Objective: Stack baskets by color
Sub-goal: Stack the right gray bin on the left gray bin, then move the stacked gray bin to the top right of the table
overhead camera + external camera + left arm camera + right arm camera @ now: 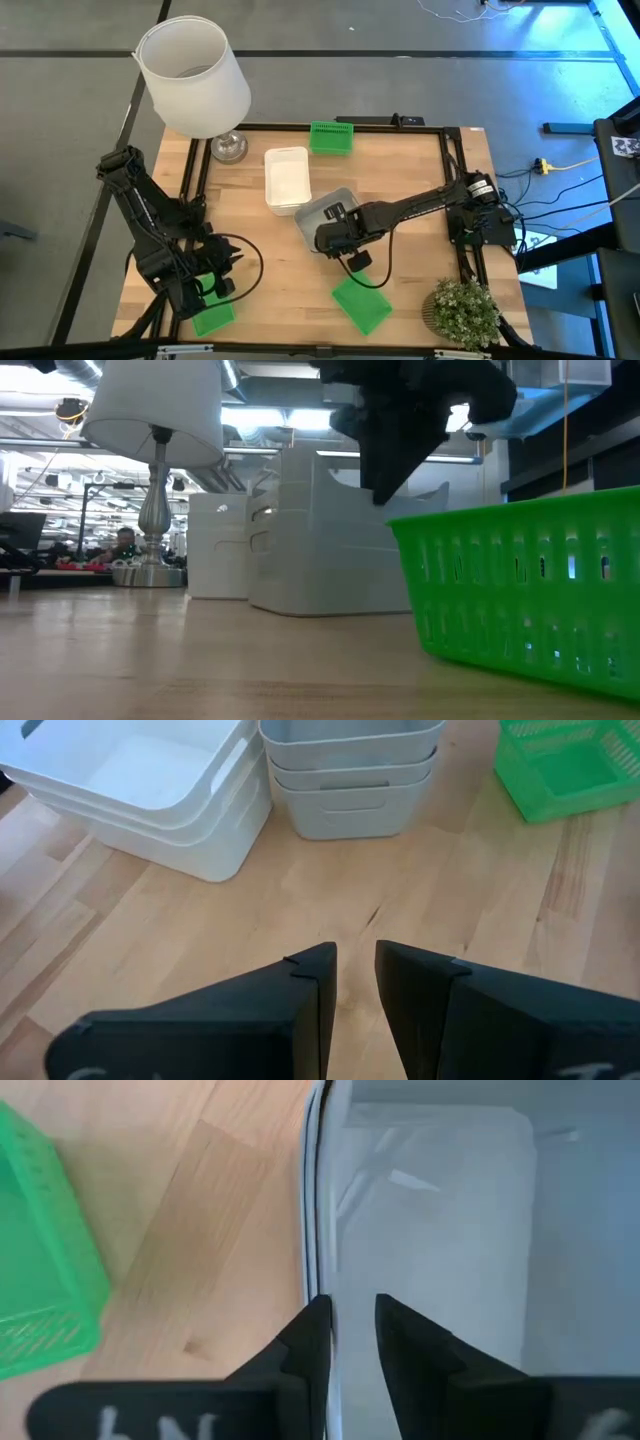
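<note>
A stack of grey baskets [325, 208] stands mid-table, beside a stack of white baskets [287, 180]. My right gripper [352, 1325] hangs open over the grey stack [430, 1210], its fingers pointing down on either side of the top basket's rim. Single green baskets rest on the table at the far edge [331, 138], near right [362, 305] and near left [212, 318]. My left gripper [355, 970] is open and holds nothing. It sits at the near left [222, 283], by the near-left green basket, and faces the two stacks [350, 770]. My right gripper stands astride the top grey basket's rim [318, 1230], the side toward the bare wood, coming from above. One finger [305, 1345] lies right along the rim line. I cannot tell whether it touches the rim. The basket sits nested in its stack.
A lamp with a big white shade [193, 75] stands at the far left corner, and a small potted plant [462, 310] at the near right corner. A black frame [450, 180] runs around the tabletop. Bare wood lies between the stacks and the near edge.
</note>
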Available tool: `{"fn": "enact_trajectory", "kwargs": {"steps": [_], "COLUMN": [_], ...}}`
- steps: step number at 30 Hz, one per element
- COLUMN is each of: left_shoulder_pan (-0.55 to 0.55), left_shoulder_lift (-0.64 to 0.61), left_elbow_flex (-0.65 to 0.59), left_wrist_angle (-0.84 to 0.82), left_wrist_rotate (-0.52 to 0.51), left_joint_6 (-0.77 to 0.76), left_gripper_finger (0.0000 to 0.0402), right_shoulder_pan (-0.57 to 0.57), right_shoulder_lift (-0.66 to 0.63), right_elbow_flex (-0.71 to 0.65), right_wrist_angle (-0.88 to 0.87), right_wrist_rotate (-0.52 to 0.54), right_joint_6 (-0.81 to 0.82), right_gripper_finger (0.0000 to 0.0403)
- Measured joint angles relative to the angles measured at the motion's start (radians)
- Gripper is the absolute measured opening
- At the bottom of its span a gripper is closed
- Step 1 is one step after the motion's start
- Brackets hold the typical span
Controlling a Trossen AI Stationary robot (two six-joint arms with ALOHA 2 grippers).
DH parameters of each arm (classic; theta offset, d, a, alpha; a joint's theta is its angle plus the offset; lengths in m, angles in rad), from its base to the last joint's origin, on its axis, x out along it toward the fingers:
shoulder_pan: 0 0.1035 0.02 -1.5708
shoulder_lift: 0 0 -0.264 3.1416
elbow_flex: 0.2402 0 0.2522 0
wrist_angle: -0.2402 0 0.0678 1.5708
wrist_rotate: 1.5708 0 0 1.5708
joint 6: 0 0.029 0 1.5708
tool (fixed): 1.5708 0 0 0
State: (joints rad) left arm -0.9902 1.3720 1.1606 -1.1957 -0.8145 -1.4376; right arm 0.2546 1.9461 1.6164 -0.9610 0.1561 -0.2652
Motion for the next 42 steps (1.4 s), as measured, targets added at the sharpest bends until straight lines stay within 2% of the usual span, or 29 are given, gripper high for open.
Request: {"fn": "enact_trajectory", "kwargs": {"steps": [4,8,16,20,25,32,34,39,42], "left_shoulder_pan": [0.000,0.000,0.000,-0.002,-0.008,-0.008,-0.008,-0.007,-0.007], "left_shoulder_lift": [0.000,0.000,0.000,0.000,0.000,0.000,0.000,0.000,0.000], "left_elbow_flex": [0.000,0.000,0.000,0.000,0.000,0.000,0.000,0.000,0.000], "left_wrist_angle": [0.000,0.000,0.000,0.000,0.000,0.000,-0.001,-0.001,-0.002], "left_wrist_rotate": [0.002,0.002,0.024,0.024,0.025,0.024,0.024,0.021,0.020], "left_joint_6": [0.000,0.000,0.008,0.008,0.008,0.008,0.008,0.008,0.008], "left_gripper_finger": [0.0065,0.0065,0.0065,0.0065,0.0065,0.0065,0.0065,0.0065,0.0065], "right_shoulder_pan": [0.009,0.032,0.045,0.036,0.025,0.007,0.001,-0.010,-0.009], "right_shoulder_lift": [0.000,0.000,0.004,0.021,0.036,0.095,0.121,0.171,0.176], "right_elbow_flex": [0.072,0.142,0.147,0.095,0.051,0.044,0.044,0.045,0.047], "right_wrist_angle": [-0.080,-0.084,0.358,0.511,0.581,0.609,0.612,0.604,0.529], "right_wrist_rotate": [0.000,-0.001,-0.149,-0.155,-0.113,-0.097,-0.087,0.042,0.146], "right_joint_6": [0.045,0.071,0.021,0.035,0.104,0.140,0.169,0.256,0.328], "right_gripper_finger": [0.0084,0.0084,0.0084,0.0084,0.0072,0.0009,0.0005,0.0003,0.0002]}}
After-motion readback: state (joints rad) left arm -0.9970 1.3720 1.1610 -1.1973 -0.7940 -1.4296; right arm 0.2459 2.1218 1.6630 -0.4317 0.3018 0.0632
